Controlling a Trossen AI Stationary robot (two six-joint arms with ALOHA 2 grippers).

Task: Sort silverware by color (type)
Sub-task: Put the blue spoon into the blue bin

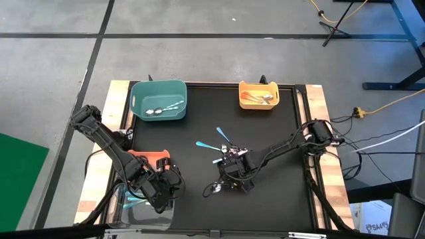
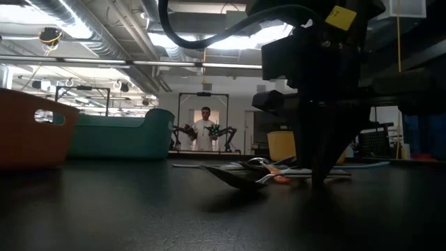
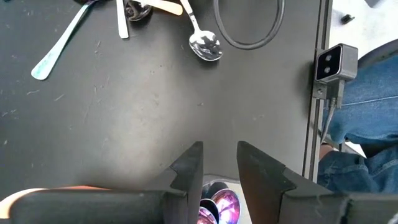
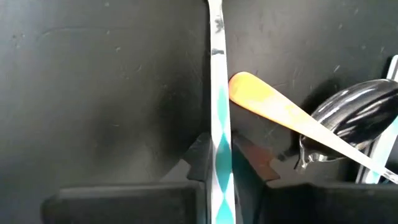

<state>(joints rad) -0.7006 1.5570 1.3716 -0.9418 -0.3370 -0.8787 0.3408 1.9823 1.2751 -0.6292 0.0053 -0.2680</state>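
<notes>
The sorting looks partly done. The teal bin point(image 1: 158, 99) at the far edge of the black mat point(image 1: 279, 199) holds a few silver spoons point(image 1: 159, 111), the yellow bin point(image 1: 258, 95) beside it holds orange-copper spoons point(image 1: 257, 99), and near the left arm an orange bin point(image 1: 154, 159) and a clear bin point(image 1: 136, 202) sit at the near left corner. Purple-rainbow spoons point(image 3: 219, 204) show under the left gripper point(image 3: 219, 167), whose fingers stand narrowly apart with nothing between them, hovering over that clear bin. What remains is a small pile in the middle of the mat: two teal-blue spoons point(image 1: 214, 145), a silver spoon point(image 3: 205, 45) lying alone toward the near edge, and a few more under the right arm. The right gripper point(image 4: 219, 163) is down on that pile and appears to be closed on a slim teal-streaked handle point(image 4: 218, 106), with an orange-copper handle point(image 4: 273, 109) and a dark shiny spoon bowl point(image 4: 354, 118) just beside it; whether the pinch is firm is hard to judge from here. I would say well over half is sorted, with the middle pile left to clear
</notes>
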